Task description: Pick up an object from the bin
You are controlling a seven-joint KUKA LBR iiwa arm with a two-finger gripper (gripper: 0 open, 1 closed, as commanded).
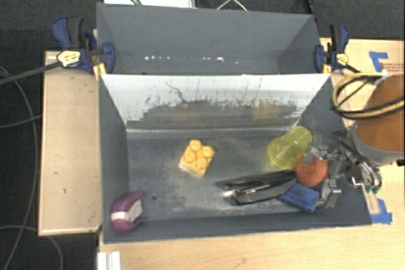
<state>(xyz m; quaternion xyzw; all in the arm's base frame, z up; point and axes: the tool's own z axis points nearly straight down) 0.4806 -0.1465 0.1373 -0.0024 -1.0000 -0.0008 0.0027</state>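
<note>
My gripper (331, 177) is low at the bin's right wall, near the front corner. Right against its left side lies a small orange-red round thing (310, 172). A translucent yellow-green cup (289, 147) lies on its side just up and left of that. A blue thing (300, 197) sits on the floor below the round thing. A black long-handled tool (258, 188) stretches leftward from the blue thing.
A yellow studded brick (196, 157) lies mid-floor, well left of the gripper. A purple and white thing (127, 211) rests in the front left corner. The arm's orange cover and looped cables hang over the bin's right rim.
</note>
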